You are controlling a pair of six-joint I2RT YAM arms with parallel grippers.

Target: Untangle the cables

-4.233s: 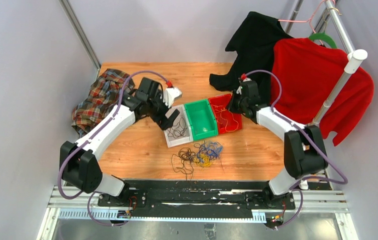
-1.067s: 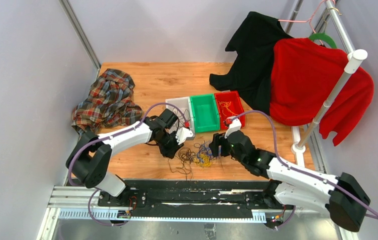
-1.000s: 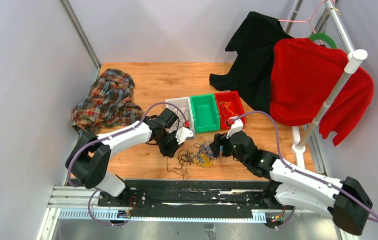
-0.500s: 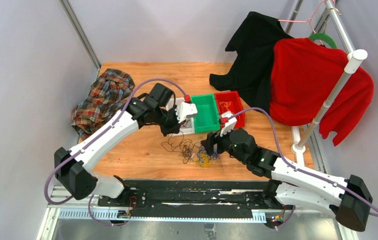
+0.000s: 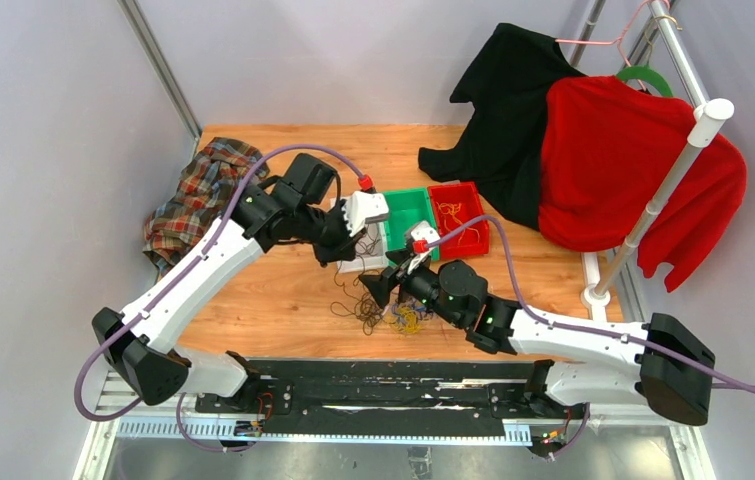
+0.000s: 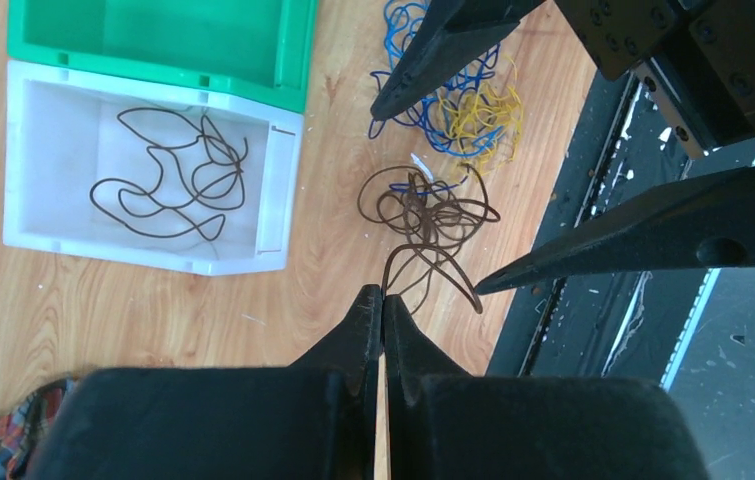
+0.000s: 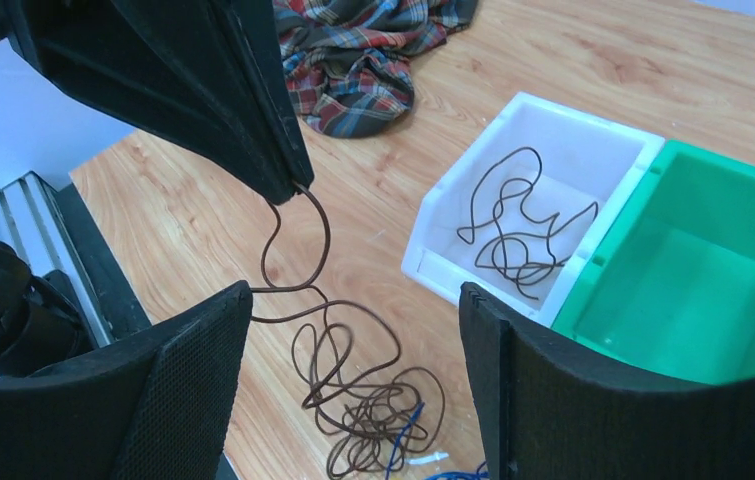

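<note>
your left gripper [image 6: 383,303] is pinched on one dark cable [image 7: 327,238], above the tangled cables [image 6: 431,212] just beside the white bin [image 6: 281,190]. right gripper [image 7: 353,300] gapes. light, springy, probably snags; grab an outer loop.

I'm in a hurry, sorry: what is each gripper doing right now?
Left gripper: shut on a brown cable.
Right gripper: open, holding nothing.
</note>
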